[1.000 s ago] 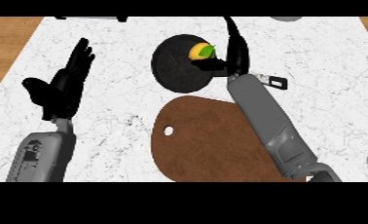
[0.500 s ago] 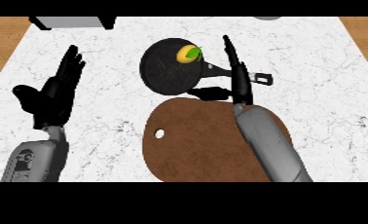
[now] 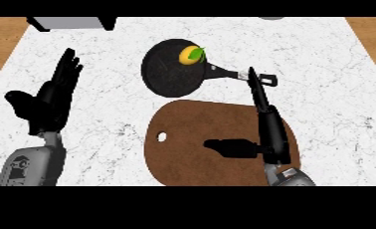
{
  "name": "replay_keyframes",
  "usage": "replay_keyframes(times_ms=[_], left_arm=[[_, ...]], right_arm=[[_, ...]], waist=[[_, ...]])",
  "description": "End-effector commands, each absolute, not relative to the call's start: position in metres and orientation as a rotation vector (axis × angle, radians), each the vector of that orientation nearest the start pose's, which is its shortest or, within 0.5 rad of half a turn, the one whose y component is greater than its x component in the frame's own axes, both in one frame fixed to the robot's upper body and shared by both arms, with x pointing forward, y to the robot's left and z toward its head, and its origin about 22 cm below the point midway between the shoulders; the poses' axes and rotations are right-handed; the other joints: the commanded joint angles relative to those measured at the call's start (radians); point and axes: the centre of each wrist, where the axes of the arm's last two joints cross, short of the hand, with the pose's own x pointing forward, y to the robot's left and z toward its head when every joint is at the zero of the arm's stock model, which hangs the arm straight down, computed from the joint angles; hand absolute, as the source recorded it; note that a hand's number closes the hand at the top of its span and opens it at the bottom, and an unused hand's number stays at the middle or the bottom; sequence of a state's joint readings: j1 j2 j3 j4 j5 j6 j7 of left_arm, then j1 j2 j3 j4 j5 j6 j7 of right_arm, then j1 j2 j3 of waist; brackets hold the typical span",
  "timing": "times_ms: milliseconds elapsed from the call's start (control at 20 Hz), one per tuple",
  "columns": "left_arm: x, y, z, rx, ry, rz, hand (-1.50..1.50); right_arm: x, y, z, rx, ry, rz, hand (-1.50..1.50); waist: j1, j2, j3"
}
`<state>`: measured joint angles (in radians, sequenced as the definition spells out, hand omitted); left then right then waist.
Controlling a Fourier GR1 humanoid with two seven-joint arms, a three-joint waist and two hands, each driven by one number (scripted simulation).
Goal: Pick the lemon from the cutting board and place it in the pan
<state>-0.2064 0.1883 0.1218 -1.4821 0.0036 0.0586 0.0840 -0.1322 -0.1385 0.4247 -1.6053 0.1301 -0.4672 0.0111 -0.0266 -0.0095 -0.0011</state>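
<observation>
Since lemon [image 3: 192,55] lies inside pan [image 3: 170,73], near far rim, placing looks done. Right hand [image 3: 266,123] over cutting board [image 3: 191,143], fingers straight, holding nothing; lemon up-left of it, well apart. Left hand [image 3: 48,101] resting open at left.

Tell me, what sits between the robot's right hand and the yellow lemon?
In the head view, the black pan's handle and dark pan floor lie between the right hand and the yellow lemon.
</observation>
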Motion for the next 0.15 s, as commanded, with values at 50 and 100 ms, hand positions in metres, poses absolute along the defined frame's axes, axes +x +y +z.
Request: replay_keyframes(times_ms=[50, 100], left_arm=[[0.294, 0.275, 0.068, 0.208, -1.614, -0.038, 0.0], [0.293, 0.285, 0.046, 0.206, -1.616, -0.045, 0.0]], right_arm=[[0.201, -0.147, 0.05, -0.246, -1.76, 0.23, -1.5], [0.195, -0.138, 0.044, -0.251, -1.733, 0.245, -1.5]], waist=[[0.02, 0.006, 0.001], [0.02, 0.008, 0.001]])
